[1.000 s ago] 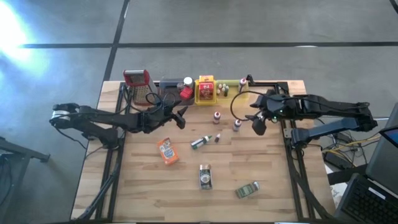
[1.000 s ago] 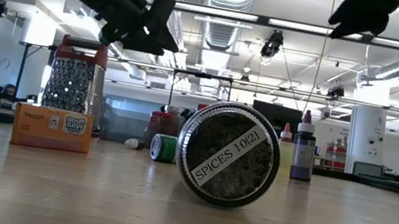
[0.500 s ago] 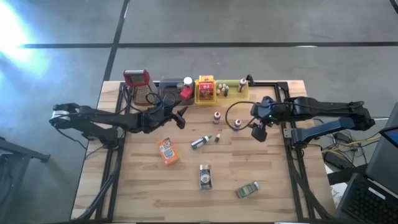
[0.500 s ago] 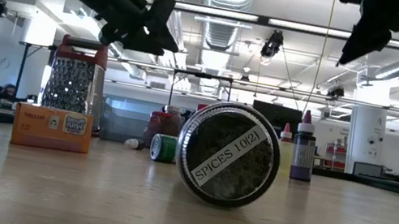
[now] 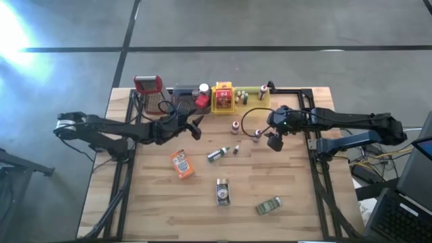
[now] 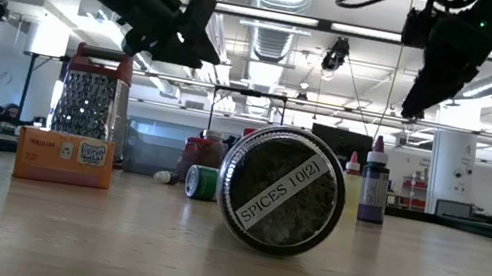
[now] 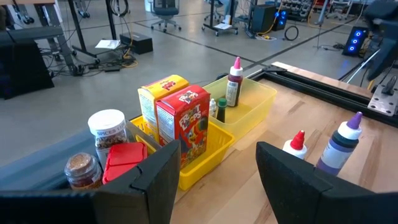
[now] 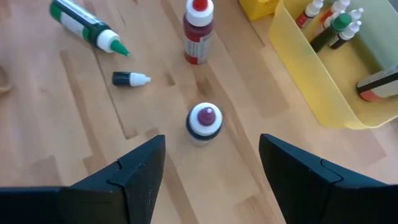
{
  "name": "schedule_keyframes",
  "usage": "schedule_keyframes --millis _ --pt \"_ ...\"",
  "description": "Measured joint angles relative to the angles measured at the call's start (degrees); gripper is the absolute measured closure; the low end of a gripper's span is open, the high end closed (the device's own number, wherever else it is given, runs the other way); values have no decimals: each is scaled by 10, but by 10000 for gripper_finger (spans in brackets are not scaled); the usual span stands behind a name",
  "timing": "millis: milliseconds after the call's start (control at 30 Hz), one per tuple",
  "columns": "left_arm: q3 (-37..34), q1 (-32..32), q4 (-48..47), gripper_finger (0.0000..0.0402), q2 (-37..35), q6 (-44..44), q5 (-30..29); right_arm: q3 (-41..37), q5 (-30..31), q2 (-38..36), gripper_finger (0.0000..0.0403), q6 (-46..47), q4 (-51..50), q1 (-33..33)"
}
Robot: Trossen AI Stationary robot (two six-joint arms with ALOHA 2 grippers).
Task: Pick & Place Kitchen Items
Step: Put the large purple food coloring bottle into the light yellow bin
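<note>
Right gripper [image 5: 273, 141] hangs over the middle-right of the table with its two dark fingers [image 8: 134, 168] spread apart and nothing between them, and straight beneath it stands a little purple-capped bottle [image 8: 204, 121], upright on the bare wood, which looks to me like the thing it means to take. Just beside that bottle stands a red-capped bottle [image 8: 198, 34], also upright, so there isn't much room to come in sloppy. I'd judge the purple-capped one to be light, hard plastic, smooth and a bit slippery, narrow and easy to tip; the sensible hold would be across the body below the cap, jaws square to it, not on the tapered tip. Farther out lie a tiny dark dropper [image 8: 129, 78] and a green-and-white bottle [image 8: 84, 23] on their sides, both likely to roll if nudged. Toward the back edge sits the pale yellow tray [image 8: 323, 78] with several small bottles already in it, next to a brighter yellow tray [image 7: 208, 152] holding cartons. Nearer the front of the table are an orange packet [image 5: 181, 163], a round spice tin [image 6: 281, 191] lying on its side, and another small tin [image 5: 268, 206]. Over on the other side, the left gripper [image 5: 196, 128] waits in the air near the trays, fingers parted and empty, with the metal grater [image 5: 148, 90] behind it.
</note>
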Motion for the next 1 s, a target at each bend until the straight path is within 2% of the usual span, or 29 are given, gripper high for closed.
schedule_keyframes --millis 200,633,1000 --pt "0 0 0 186 0 0 0 -36 -14 0 156 -16 50 -17" --pt "0 0 0 186 0 0 0 -116 -20 3 136 -25 169 -20" --pt "0 0 0 186 0 0 0 -166 -19 27 161 -22 258 -29"
